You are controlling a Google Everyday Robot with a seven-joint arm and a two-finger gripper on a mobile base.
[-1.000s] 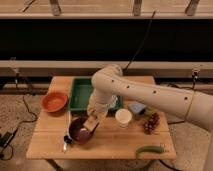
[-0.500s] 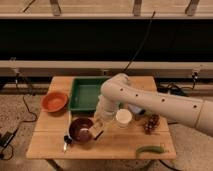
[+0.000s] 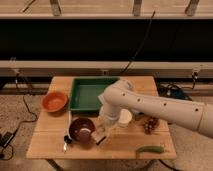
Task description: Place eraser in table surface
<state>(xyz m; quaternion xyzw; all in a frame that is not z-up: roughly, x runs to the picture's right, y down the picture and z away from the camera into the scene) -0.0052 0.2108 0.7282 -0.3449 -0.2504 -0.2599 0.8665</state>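
My gripper (image 3: 103, 133) hangs low over the table surface (image 3: 120, 146), just right of a dark brown bowl (image 3: 81, 130). A small tan block with a darker side, the eraser (image 3: 98, 136), sits between the fingertips, clear of the wood. The white arm (image 3: 150, 107) reaches in from the right and hides part of the table behind it.
A green tray (image 3: 89, 94) lies at the back middle. An orange bowl (image 3: 54, 101) is at the left. A white cup (image 3: 125, 117) stands behind the gripper. Dark grapes (image 3: 150, 125) and a green vegetable (image 3: 150, 149) are at the right. A small utensil (image 3: 67, 142) lies front left.
The gripper has moved from over the brown bowl to its right side and dropped lower toward the table, with the eraser in it.
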